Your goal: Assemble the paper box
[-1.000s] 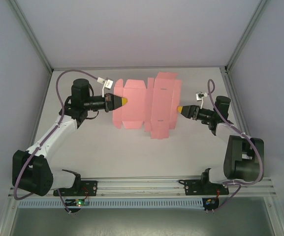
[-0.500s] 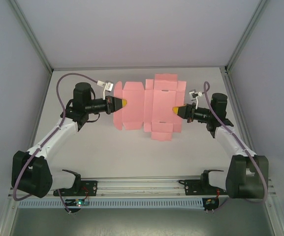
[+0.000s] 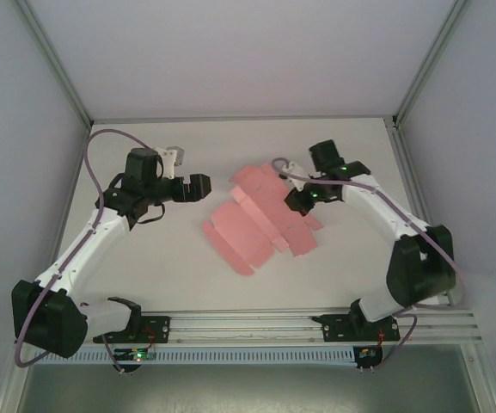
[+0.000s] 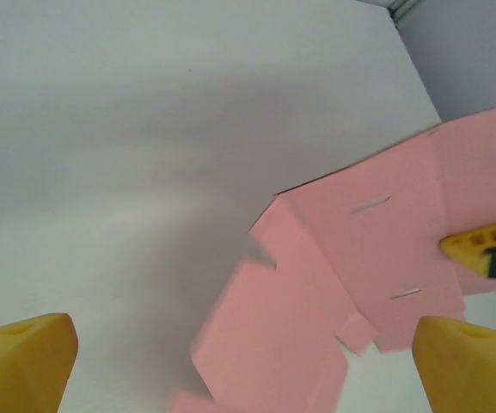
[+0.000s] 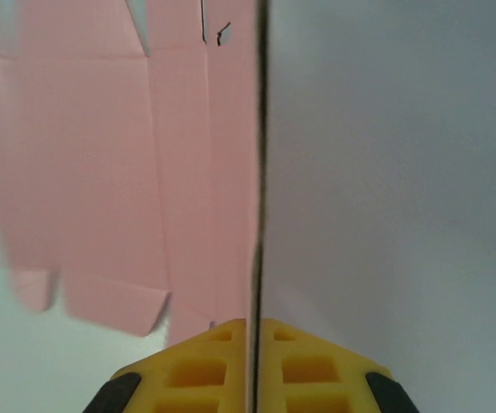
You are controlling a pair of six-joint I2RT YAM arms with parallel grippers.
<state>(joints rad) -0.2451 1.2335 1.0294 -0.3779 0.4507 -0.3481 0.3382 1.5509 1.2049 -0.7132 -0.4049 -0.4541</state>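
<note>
Reaching in from the near edge of the white worktop [image 3: 144, 275] with both arms. Spreading the paper box [image 3: 260, 222], a flat pink die-cut sheet with flaps, slantwise over the middle of the worktop, near corner pointing toward the left arm's base, far end lying between the two wrists. Pinching the sheet's right edge with the right pincer [image 3: 297, 203], yellow fingers [image 5: 196, 370] pressing together on the thin card, showing edge-on in the right wrist view. Holding the sheet tilted, casting a soft shadow on the worktop under it in the left wrist view, blurring at the near flaps. Standing wide open farther left with the left pincer [image 3: 198, 187], gripping nothing, apart from the sheet, yellow fingertips [image 4: 24, 361] sitting at the two bottom corners of the left wrist view and pointing toward the pink card.
</note>
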